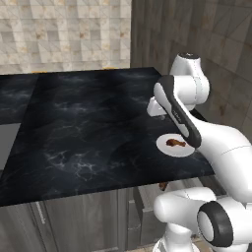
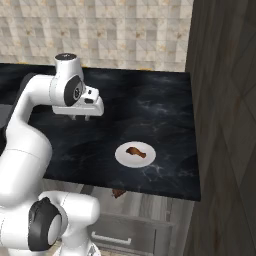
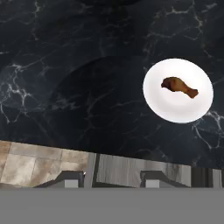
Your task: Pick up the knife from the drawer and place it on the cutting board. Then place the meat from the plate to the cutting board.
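Note:
The white plate lies on the black marble counter near its front edge, with the reddish-brown meat on it. Both also show in the base views, the plate with the meat on top. My gripper hangs above the counter, left of the plate and apart from it, open with nothing between its fingers. Under the counter edge a grey wood-grain drawer with a silver bar handle seems pulled out. The knife and the cutting board are out of view.
A tall grey-brown tiled wall rises right of the counter. A tiled backsplash runs behind it. A small brown object shows just below the counter's front edge. The black counter stretches wide to the left.

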